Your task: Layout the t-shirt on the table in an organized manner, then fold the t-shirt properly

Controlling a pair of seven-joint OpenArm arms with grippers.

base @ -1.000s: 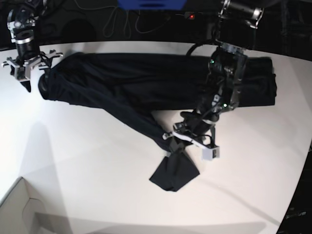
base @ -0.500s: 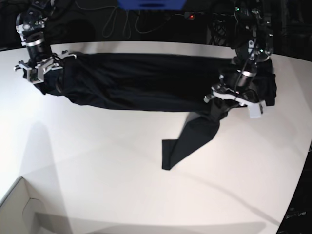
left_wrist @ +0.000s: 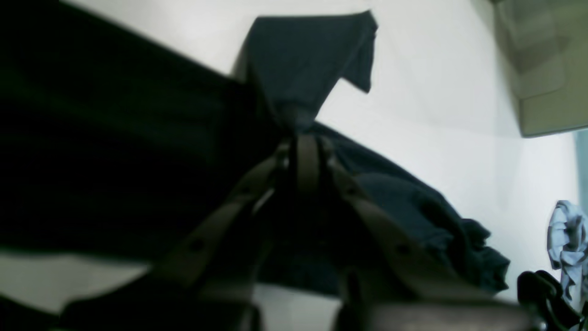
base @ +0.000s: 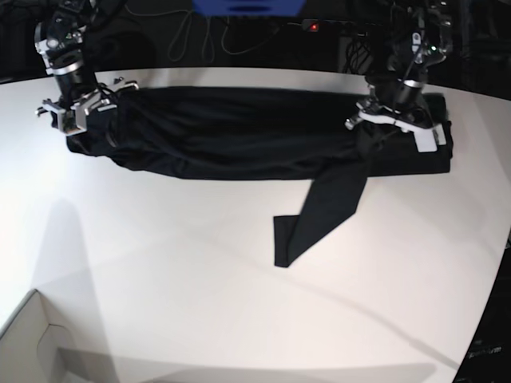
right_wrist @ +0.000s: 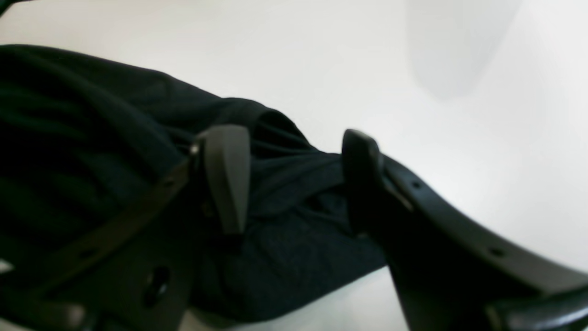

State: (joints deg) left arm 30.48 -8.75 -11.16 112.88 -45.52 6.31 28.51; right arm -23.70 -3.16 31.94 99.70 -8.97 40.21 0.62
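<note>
Shirt: the black shirt (base: 231, 132) lies in a long bunched band along the far side of the white desk (base: 200, 279), and one strip hangs toward the near side.
Left hand: the left hand (base: 391, 120) is clamped on a pinch of cloth at the band's end; the wrist view shows both fingers pressed together on the fabric.
Right hand: the right hand (base: 76, 108) stands at the other end with fingers apart, above the cloth with none between them.
Risk 1: only one end is held, so a pull can drag the whole band and not spread it.
Risk 2: the pinch looks thin and can slip out.
Risk 3: the loose strip can fold under and leave a twist.
</note>
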